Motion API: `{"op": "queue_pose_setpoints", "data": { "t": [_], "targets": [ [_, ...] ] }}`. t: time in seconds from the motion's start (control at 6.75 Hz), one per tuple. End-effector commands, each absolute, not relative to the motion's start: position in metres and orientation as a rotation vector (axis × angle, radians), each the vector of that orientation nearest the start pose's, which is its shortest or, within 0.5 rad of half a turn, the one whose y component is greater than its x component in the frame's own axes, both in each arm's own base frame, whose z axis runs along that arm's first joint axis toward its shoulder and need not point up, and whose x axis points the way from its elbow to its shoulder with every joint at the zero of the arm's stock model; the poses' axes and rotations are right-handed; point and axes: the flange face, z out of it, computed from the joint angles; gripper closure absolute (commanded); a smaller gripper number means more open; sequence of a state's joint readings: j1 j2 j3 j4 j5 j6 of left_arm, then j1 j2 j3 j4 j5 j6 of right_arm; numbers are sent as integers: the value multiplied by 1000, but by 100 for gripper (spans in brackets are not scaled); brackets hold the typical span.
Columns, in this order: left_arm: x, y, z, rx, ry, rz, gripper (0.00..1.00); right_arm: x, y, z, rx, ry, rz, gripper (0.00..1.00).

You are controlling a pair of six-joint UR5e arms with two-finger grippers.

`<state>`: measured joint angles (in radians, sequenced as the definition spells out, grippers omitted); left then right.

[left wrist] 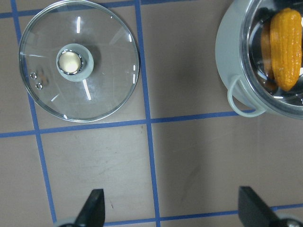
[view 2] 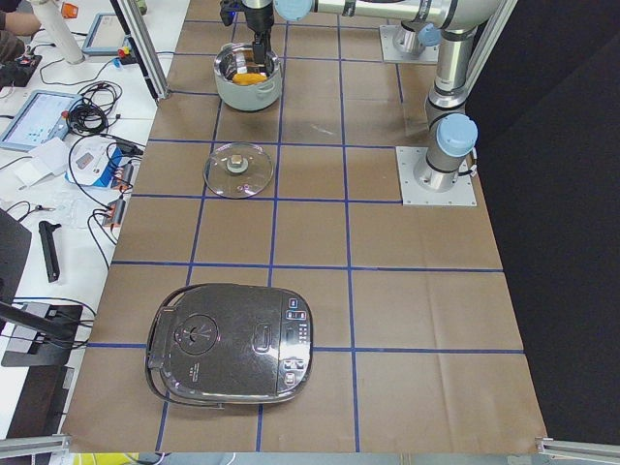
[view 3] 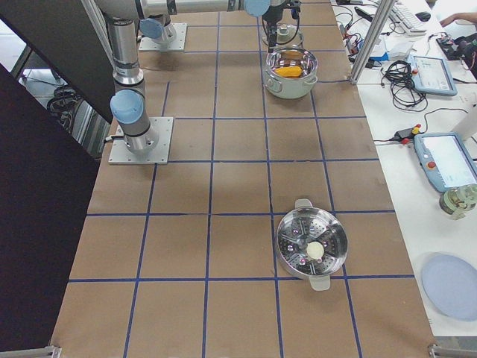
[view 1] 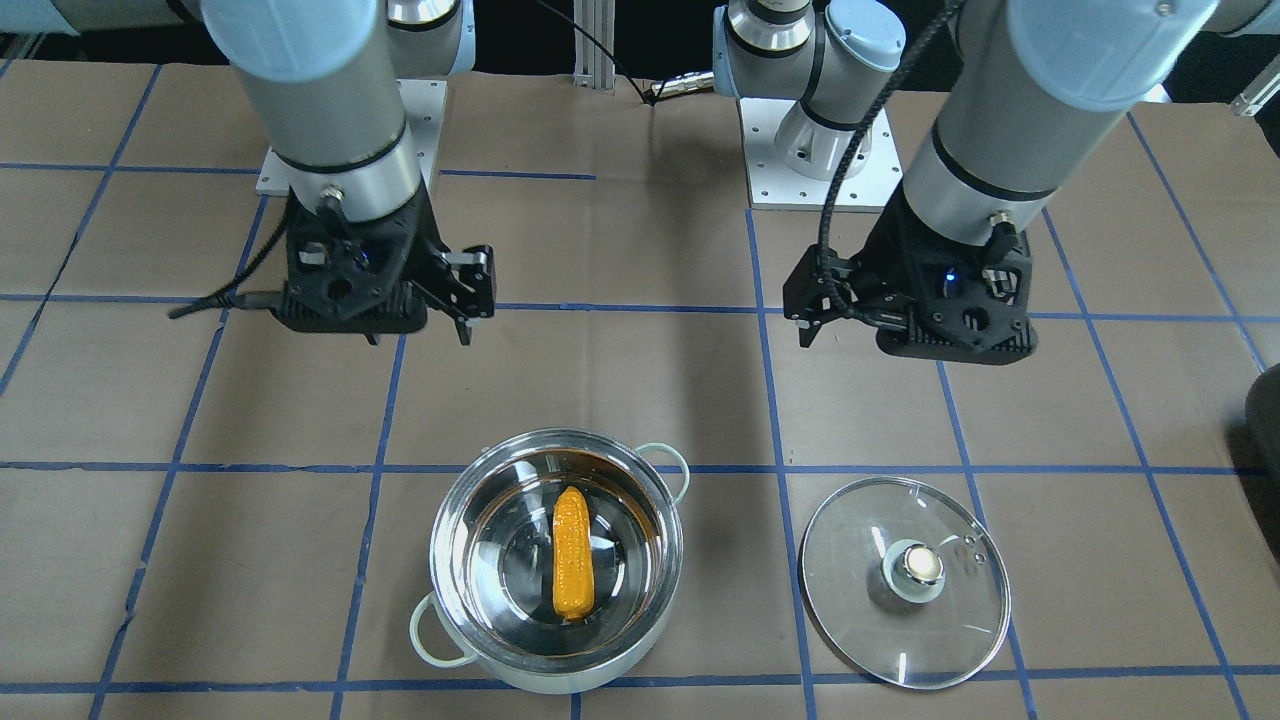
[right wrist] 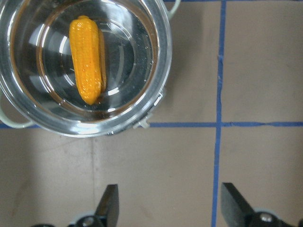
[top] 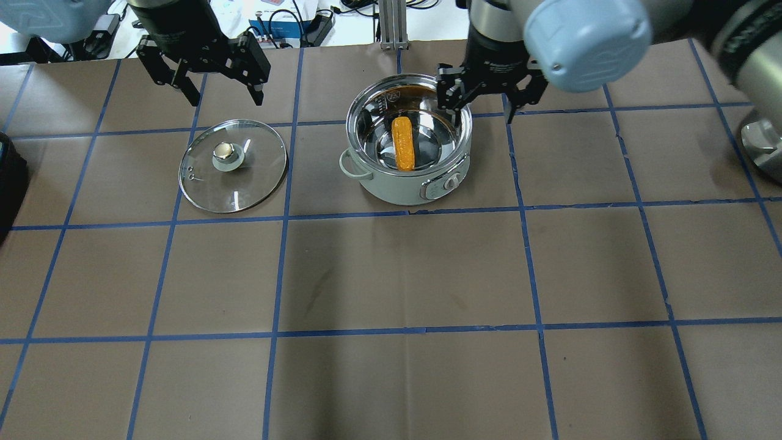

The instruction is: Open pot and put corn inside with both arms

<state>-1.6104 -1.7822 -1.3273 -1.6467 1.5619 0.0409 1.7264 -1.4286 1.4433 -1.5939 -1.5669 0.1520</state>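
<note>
The shiny pot (top: 397,186) stands open on the table, with the yellow-orange corn (top: 402,143) lying inside on its bottom. The clear glass lid (top: 233,165) lies flat on the table beside the pot, knob up. My left gripper (top: 226,98) is open and empty, raised beyond the lid. My right gripper (top: 478,110) is open and empty, raised near the pot's right side. The front view shows the pot (view 1: 445,560), corn (view 1: 573,552) and lid (view 1: 905,580). The left wrist view shows the lid (left wrist: 78,61) and the pot (left wrist: 225,47). The right wrist view shows the corn (right wrist: 86,59).
A black rice cooker (view 2: 232,344) sits on the table's end at my left. A steel steamer insert (view 3: 311,245) sits on the end at my right. Side benches carry tablets and cables.
</note>
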Motion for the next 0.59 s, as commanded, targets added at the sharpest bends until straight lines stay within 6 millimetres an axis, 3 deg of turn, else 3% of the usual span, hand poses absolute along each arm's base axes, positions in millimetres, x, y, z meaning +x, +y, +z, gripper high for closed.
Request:
{"op": "queue_pose_setpoints", "data": {
  "t": [0.0,0.15,0.44],
  "targets": [
    [-155,-536,493,123,3138,70,0,167,-471,476,65,3136,111,26],
    [-149,-525,486,109,3142,82,0,164,-461,473,75,3131,107,25],
    [-141,-524,480,82,3145,92,0,166,-460,475,70,3129,100,22]
  ]
}}
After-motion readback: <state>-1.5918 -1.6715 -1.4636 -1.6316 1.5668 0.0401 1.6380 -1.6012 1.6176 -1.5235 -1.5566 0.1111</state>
